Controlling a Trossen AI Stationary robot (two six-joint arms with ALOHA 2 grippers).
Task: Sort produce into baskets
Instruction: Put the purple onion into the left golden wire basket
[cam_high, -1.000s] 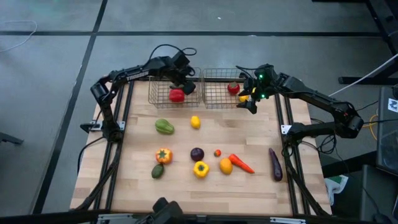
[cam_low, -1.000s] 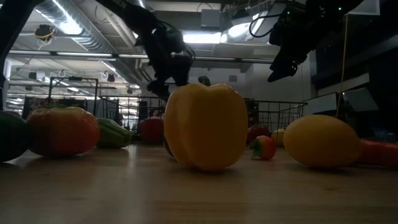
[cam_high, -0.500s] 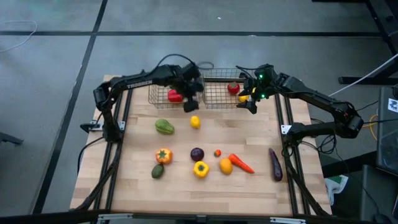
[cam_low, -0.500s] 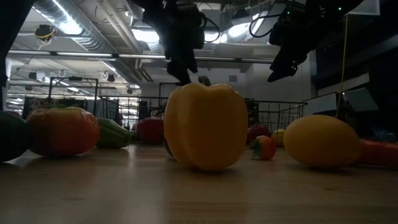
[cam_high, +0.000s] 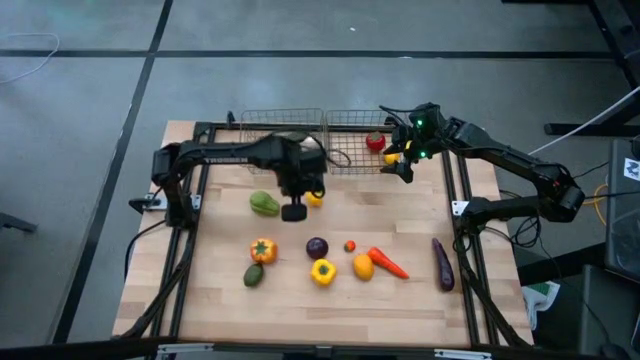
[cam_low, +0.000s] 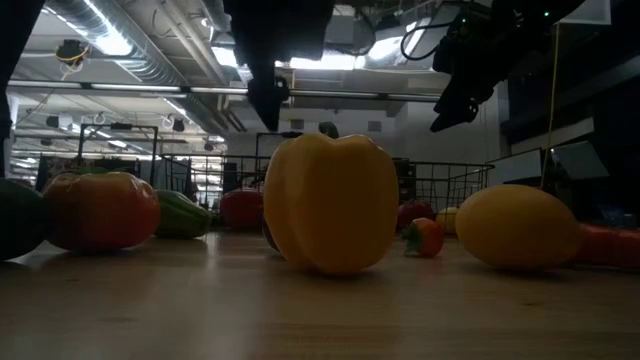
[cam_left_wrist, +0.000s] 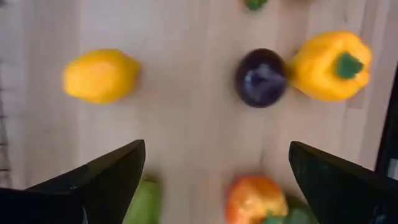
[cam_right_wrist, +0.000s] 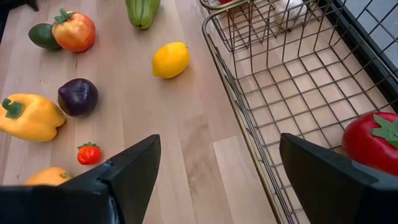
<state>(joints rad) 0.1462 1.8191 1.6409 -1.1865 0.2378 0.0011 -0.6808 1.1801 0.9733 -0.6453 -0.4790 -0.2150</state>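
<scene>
My left gripper hangs open over the table between a green pepper and a lemon; in its wrist view the gripper has nothing between its fingers. My right gripper waits open above the right basket's right edge, and its wrist view shows the gap in the gripper bare too. A red tomato lies in that basket. The left basket stands beside it at the far edge. More produce rests on the table: purple onion, yellow pepper, orange pepper.
Nearer the front lie an avocado, a small tomato, a mango, a carrot and an eggplant. In the low view a red piece shows far back on the left. Bare wood lies along the table's near edge.
My left gripper has swung from above the left basket toward the table's near edge, past the basket's front wall, to a spot over the table between green pepper and lemon. It has rolled about its own line and stayed open. The produce has kept still.
</scene>
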